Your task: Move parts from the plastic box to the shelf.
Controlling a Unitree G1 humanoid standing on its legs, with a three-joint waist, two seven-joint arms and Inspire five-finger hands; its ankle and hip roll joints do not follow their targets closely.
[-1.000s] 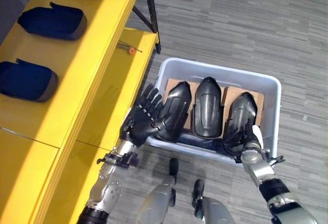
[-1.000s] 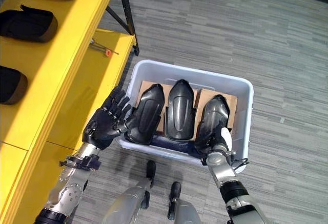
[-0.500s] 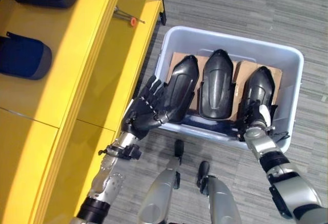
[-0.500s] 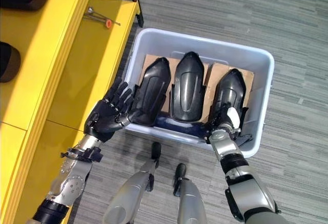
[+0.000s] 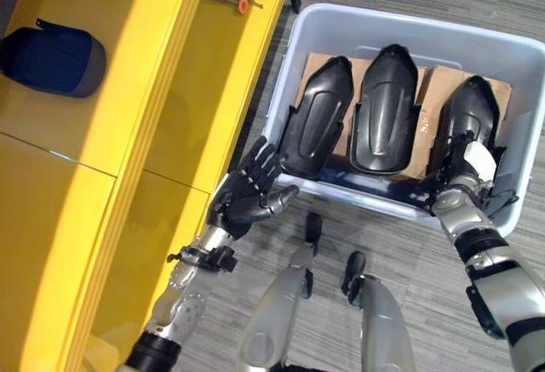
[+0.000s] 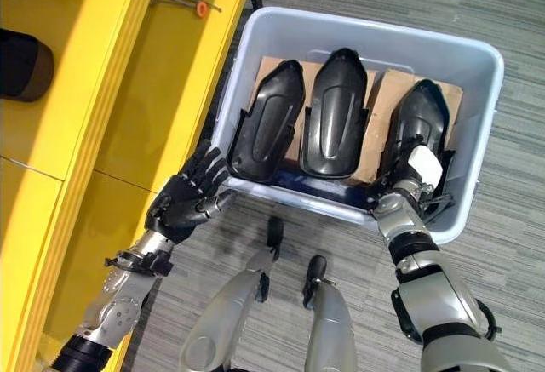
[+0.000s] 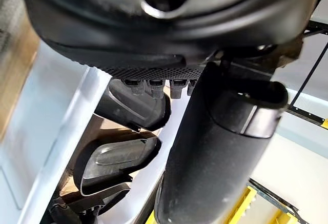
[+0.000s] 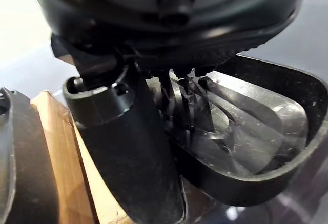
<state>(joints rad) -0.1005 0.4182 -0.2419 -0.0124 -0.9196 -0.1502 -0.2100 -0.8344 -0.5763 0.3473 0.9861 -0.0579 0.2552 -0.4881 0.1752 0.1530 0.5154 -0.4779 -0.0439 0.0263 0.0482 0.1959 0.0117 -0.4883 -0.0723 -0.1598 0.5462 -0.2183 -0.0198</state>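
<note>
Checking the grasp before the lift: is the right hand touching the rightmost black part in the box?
Touching. In the right wrist view the right hand has its fingers inside the hollow of the rightmost black part, against its inner surface.

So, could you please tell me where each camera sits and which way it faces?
Left eye view: on the head, looking down at the box, three parts, yellow shelf; both arms show, left hand outside the box.
Right eye view: beside it, same scene; right hand on the right part.
Left wrist view: behind the left hand, facing over the box wall at the parts.
Right wrist view: behind the right hand, facing the right part.
Shared: both wrist views show parts on cardboard.
</note>
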